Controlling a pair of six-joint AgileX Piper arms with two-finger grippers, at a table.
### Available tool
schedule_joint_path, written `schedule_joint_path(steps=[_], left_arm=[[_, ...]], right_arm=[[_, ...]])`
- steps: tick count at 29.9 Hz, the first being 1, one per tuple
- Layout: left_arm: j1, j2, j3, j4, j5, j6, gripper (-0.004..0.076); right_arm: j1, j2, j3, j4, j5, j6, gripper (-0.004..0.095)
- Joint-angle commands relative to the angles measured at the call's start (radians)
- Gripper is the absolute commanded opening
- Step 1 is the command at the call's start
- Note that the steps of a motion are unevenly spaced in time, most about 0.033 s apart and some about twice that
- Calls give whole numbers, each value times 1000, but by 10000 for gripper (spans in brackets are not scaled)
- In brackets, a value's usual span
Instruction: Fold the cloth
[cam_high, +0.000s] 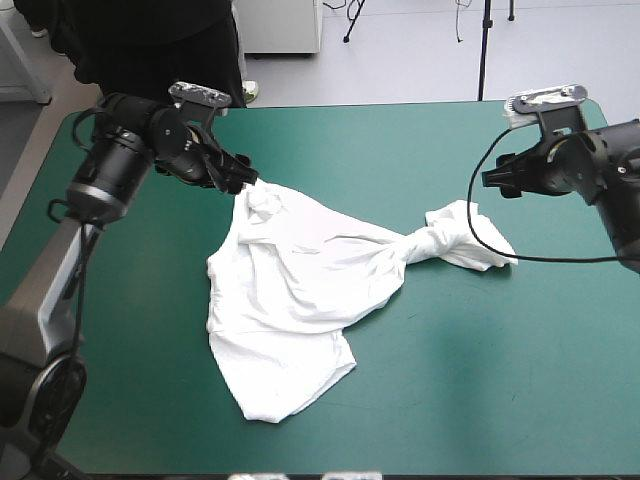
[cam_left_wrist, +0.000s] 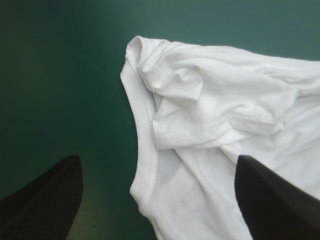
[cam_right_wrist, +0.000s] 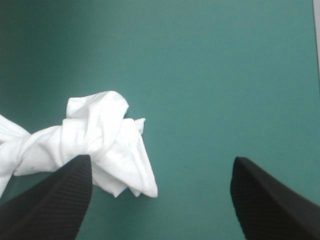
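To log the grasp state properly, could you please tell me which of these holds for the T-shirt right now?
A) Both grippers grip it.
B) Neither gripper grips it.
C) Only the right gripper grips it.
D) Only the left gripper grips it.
B: the left gripper and the right gripper both have their fingers wide apart, and the T-shirt lies loose on the table.
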Motion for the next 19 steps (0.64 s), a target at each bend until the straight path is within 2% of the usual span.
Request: schedule_joint_path(steps=[1,10,15,19], left_arm=[[-2,-152,-20,24,55,-28,601],[-2,-366,240,87,55,-117,601],[0,-360,394,95,31,-145,601],[53,-290,486,74,-72,-166,601]], right_arm=[[-2,-118,-39,-32,36,0,721],[-2,-298,-37,-8,121,-2,721],[-2,-358,-13,-8,138,0,721],[-2,-384,20,-8,146,0,720]])
